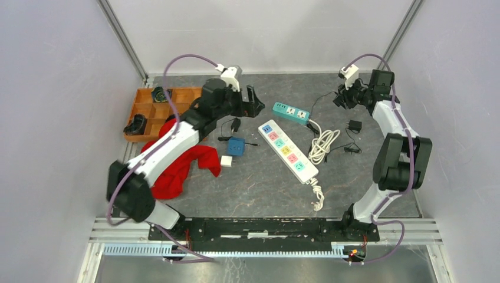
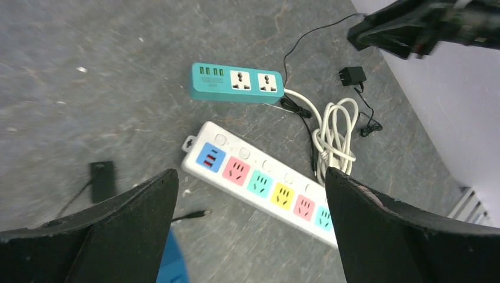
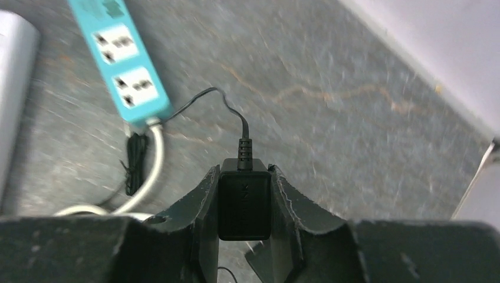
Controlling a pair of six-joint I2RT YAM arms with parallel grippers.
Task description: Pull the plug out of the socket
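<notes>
Desk (image 1: 354, 177): dark grey slab, matte, stone-like mottling with pale veins.

Red cloth (image 1: 177, 171): soft and crumpled, lying under the left arm well behind the left jaws. The orange tray (image 1: 158, 112) sits out to the side of them. It is rigid, with square compartments.

White power strip (image 2: 265, 186): long glossy plastic bar with rounded corners and pastel socket faces in blue, pink, teal and yellow. It sits ahead of the left jaws and a little to one side.

Teal power strip (image 2: 236, 82): shorter and boxy, with two white universal sockets plus a row of USB ports. It lies just beyond the white one, ahead of the left jaws. Nothing is seated in either socket.

White cable (image 2: 336, 135): thick and smooth, in loose loops off the teal strip's end, below and ahead of the right-hand finger of the left jaws.

Left jaws: black tapered fingers, spread wide, nothing between them.

Right jaws: pinching the plug (image 3: 244, 203). It is a small black rectangular block of matte plastic with softened edges and faint lettering on its face. A ribbed strain relief on top feeds a thin black cord that curves toward the teal strip's cable end. The plug is clamped flush on both flanks and held apart from the teal strip, which lies ahead and left of these jaws. Prongs are hidden.

Second black adapter (image 2: 352, 75): smaller, on the desk, near the right jaws.
</notes>
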